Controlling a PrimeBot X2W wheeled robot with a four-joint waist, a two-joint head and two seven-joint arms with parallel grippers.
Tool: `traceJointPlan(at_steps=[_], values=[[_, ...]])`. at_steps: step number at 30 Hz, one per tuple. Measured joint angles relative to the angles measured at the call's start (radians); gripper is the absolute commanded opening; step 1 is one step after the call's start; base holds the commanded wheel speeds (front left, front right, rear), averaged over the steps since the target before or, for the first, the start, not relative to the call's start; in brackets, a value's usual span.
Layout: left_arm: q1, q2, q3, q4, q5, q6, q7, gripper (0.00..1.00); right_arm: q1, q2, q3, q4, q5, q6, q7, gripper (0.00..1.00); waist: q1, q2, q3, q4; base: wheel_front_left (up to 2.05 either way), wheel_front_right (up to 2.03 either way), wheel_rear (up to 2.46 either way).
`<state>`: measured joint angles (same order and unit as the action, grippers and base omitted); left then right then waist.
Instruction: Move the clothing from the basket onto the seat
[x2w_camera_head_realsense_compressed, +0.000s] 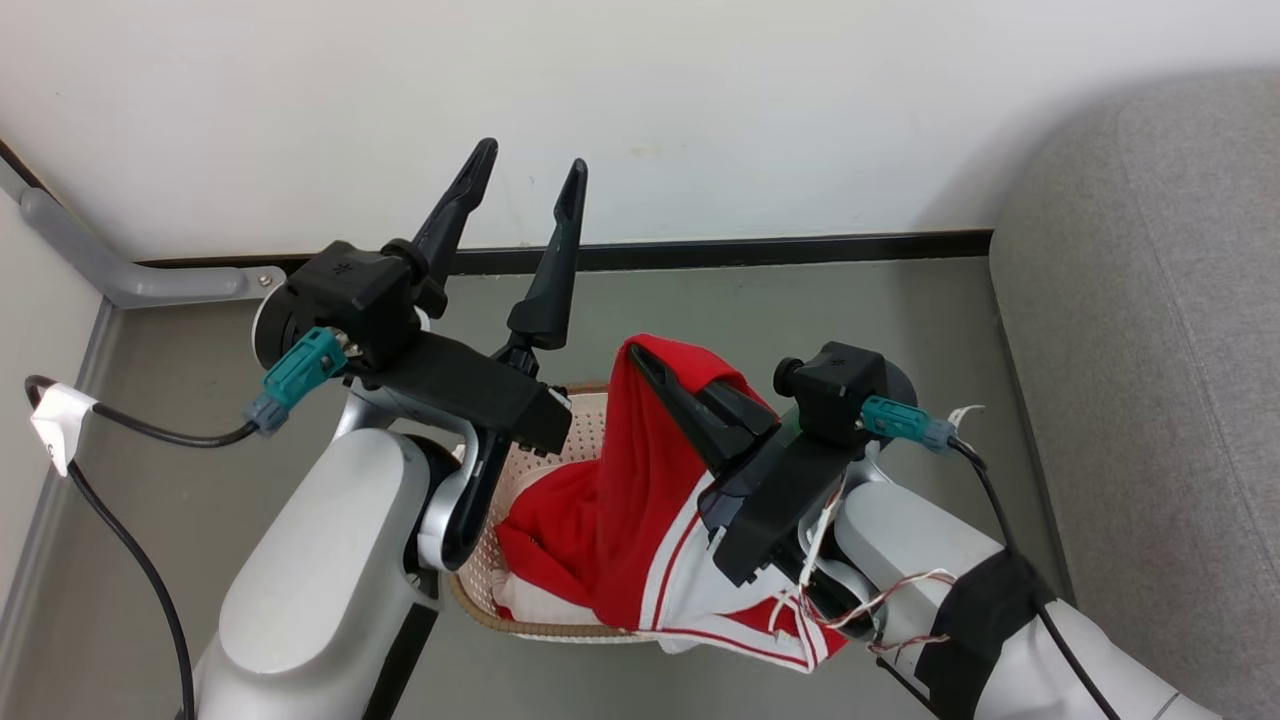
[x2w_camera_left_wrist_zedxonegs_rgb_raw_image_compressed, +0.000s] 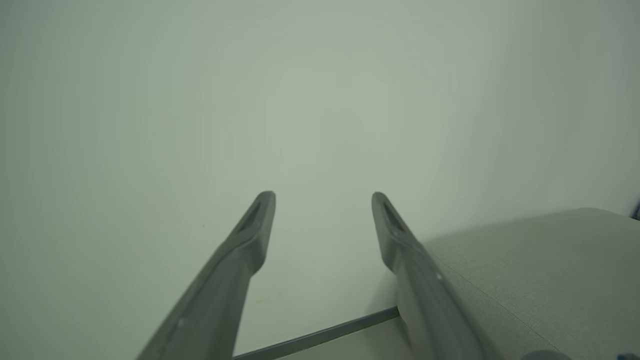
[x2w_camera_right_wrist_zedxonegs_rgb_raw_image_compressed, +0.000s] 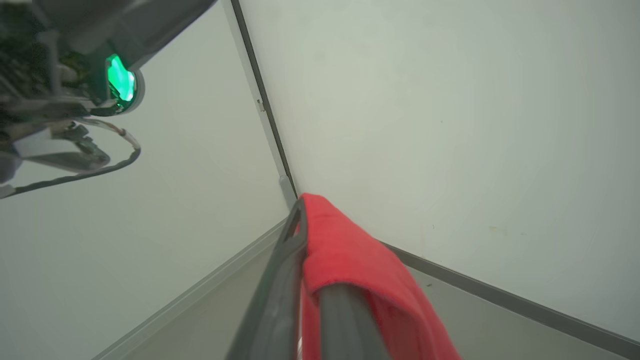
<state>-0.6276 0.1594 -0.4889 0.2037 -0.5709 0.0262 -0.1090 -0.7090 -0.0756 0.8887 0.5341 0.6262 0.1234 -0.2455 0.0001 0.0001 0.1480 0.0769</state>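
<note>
On the head camera I see my left gripper (x2w_camera_head_realsense_compressed: 532, 158) raised toward the white wall (x2w_camera_head_realsense_compressed: 700, 100), its two long dark fingers spread wide with nothing between them. My right gripper (x2w_camera_head_realsense_compressed: 670, 375) is clenched on the soft bright red sportswear clothing (x2w_camera_head_realsense_compressed: 620, 510) with white panels and striped trim. The fabric drapes over the fingers and hangs down into the cream perforated plastic basket (x2w_camera_head_realsense_compressed: 520, 470), which sits on the grey floor (x2w_camera_head_realsense_compressed: 800, 300) between my two arms. More red and white cloth lies bunched inside it and spills over the near brown woven-look rim. The large grey fabric-upholstered sofa (x2w_camera_head_realsense_compressed: 1150, 350) stands off to my right, and none of the clothing touches it. On the left wrist camera the left gripper (x2w_camera_left_wrist_zedxonegs_rgb_raw_image_compressed: 323, 197) shows both fingers well apart against bare wall (a slightly hazy picture), with the sofa (x2w_camera_left_wrist_zedxonegs_rgb_raw_image_compressed: 540, 270) at lower right and a dark skirting strip (x2w_camera_left_wrist_zedxonegs_rgb_raw_image_compressed: 320, 337) below. On the right wrist camera the right gripper (x2w_camera_right_wrist_zedxonegs_rgb_raw_image_compressed: 307, 235) has its fingers pressed together on a fold of the clothing (x2w_camera_right_wrist_zedxonegs_rgb_raw_image_compressed: 350, 260), which covers one finger, while a green light (x2w_camera_right_wrist_zedxonegs_rgb_raw_image_compressed: 120, 82) glows on robot hardware at upper left.
</note>
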Motion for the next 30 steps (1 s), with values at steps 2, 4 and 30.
traceJointPlan(at_steps=[2, 4, 30], values=[[0.000, 0.000, 0.000, 0.005, 0.000, 0.000, -0.003, 1.00, 0.000, 0.000, 0.000, 0.000, 0.000, 0.000, -0.002, 0.00, 0.0000, 0.0000, 0.000, -0.001, 0.00, 0.00, 0.00], [0.000, 0.000, 0.000, 0.010, 0.000, 0.000, -0.007, 1.00, -0.002, 0.000, 0.001, 0.000, 0.001, 0.000, -0.002, 0.00, 0.0000, 0.0000, -0.001, -0.003, 0.00, 0.00, 0.00], [0.058, 0.046, 0.017, 0.075, -0.008, -0.001, -0.035, 1.00, -0.015, 0.003, 0.009, -0.018, 0.035, 0.000, -0.003, 0.00, -0.0001, 0.0000, -0.056, -0.098, 0.00, 0.00, 0.00]])
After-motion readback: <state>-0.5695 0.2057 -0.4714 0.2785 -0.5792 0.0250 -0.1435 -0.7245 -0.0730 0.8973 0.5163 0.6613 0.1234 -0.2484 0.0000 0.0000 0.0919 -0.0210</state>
